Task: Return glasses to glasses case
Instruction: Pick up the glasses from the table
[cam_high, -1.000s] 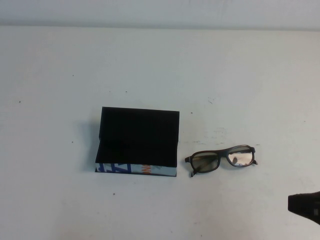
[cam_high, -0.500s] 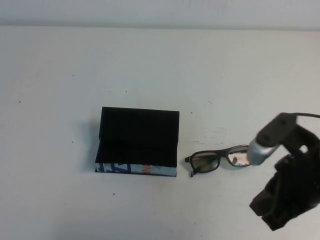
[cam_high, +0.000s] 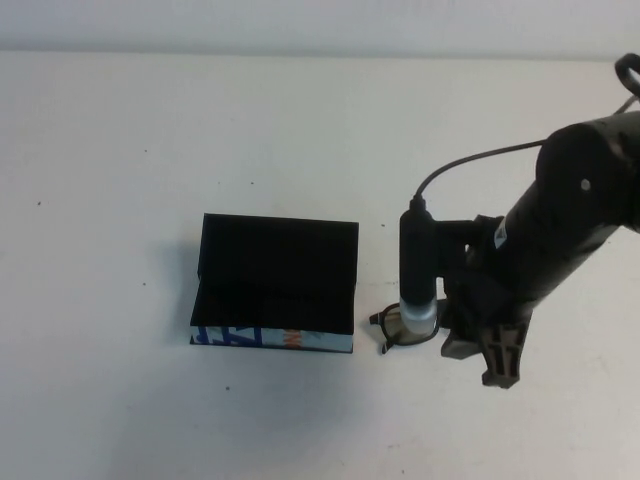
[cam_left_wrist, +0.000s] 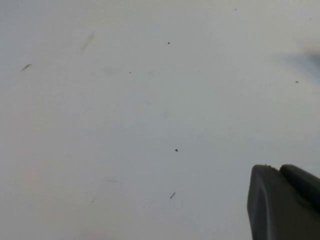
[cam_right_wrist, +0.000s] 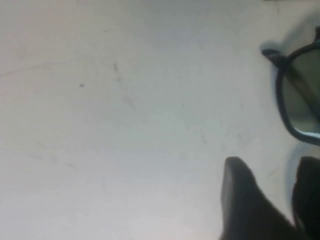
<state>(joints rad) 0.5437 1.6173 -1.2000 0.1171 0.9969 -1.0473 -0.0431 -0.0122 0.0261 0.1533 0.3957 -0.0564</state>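
Note:
The glasses case (cam_high: 275, 280) lies open left of the table's middle, its black lid standing up at the back and its white printed side facing me. The glasses (cam_high: 392, 325) lie on the table just right of the case; only their left end shows, the rest is hidden under my right arm. My right gripper (cam_high: 480, 355) hangs over the right half of the glasses, open and empty. In the right wrist view the gripper (cam_right_wrist: 272, 170) shows two spread fingers, with one lens of the glasses (cam_right_wrist: 305, 100) beside them. My left gripper (cam_left_wrist: 277, 170) is shut and empty over bare table.
The white table (cam_high: 150, 150) has small dark specks and scuffs. A black cable (cam_high: 470, 160) loops from the right arm above the glasses. The left arm is out of the high view.
My right arm has swung in from the lower right corner and now reaches over the glasses, covering their right half. The case and glasses have not moved.

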